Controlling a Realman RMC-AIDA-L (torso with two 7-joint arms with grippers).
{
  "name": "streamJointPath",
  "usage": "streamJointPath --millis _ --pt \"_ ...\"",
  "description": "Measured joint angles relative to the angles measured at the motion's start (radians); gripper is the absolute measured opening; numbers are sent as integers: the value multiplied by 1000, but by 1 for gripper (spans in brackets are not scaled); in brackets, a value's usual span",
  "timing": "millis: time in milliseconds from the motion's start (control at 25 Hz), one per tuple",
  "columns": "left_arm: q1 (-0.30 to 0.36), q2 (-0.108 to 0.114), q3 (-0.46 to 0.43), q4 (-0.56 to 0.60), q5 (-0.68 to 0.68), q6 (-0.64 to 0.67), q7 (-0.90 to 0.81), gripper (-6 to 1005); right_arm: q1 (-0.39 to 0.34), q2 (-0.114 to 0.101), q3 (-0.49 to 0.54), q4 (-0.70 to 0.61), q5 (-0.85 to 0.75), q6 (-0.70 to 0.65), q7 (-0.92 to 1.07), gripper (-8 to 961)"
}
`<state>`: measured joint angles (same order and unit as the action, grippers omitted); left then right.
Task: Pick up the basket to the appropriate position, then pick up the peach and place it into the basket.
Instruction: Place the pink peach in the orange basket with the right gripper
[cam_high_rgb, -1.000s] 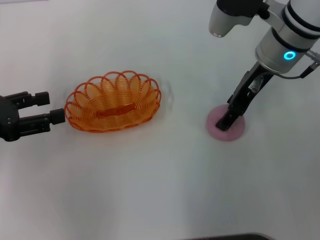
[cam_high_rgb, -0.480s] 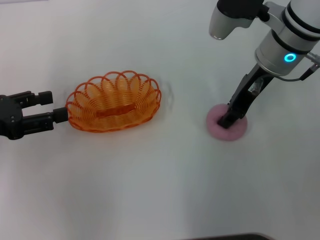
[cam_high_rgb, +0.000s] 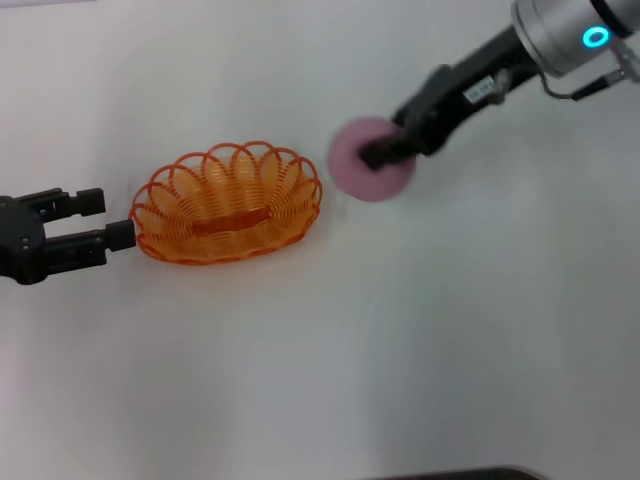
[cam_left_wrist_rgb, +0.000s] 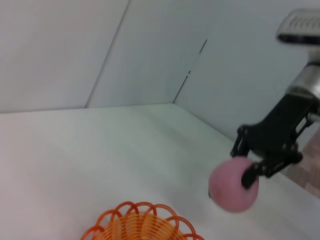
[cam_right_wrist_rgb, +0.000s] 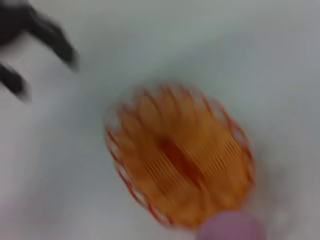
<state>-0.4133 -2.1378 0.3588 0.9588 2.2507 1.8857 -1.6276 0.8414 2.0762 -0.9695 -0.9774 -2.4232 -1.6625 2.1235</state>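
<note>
Our right claw carries the peach toward the basket.

In the head view, our right claw (cam_high_rgb: 385, 152) is clenched on the peach (cam_high_rgb: 365, 175), held off the white desk (cam_high_rgb: 400, 350) just right of the basket (cam_high_rgb: 228, 203) at centre-left. Our left claw (cam_high_rgb: 108, 218) sits at the left edge, fingers parted, the lower tip at the basket's left rim.

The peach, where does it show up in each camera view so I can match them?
Head view: the peach is held by the right hand, just right of the basket.
Left wrist view: the peach hangs in that hand, above and beyond the basket rim.
Right wrist view: only its top shows at the bottom edge, by the basket.
Shared landmark: the orange basket.
</note>
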Motion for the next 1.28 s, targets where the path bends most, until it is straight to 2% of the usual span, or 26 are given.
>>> streamJointPath --millis 200,320,360,480,640,1000,1160,1280 --pt "-3 1 0 -5 1 -3 0 773 27 12 -22 118 160 118 -51 231" --pt "-5 0 8 -9 1 -4 0 773 60 17 -75 234 259 220 -90 209" --pt "-5 0 12 -13 1 -5 0 773 81 20 -127 305 322 295 -114 201" --pt "-5 -1 24 -25 1 -10 -1 774 94 23 -184 349 373 354 -127 178" --pt "-6 -1 27 -28 1 -15 -2 774 100 24 -279 367 445 414 -130 314" --pt "-6 -1 28 -28 1 -15 -4 773 88 19 -295 360 472 411 -132 693" --pt "-6 -1 28 -28 -4 -15 -4 773 73 17 -283 343 473 402 -132 776" --pt "-6 -1 28 -28 -5 -14 -4 774 32 14 -248 279 483 350 -131 837"
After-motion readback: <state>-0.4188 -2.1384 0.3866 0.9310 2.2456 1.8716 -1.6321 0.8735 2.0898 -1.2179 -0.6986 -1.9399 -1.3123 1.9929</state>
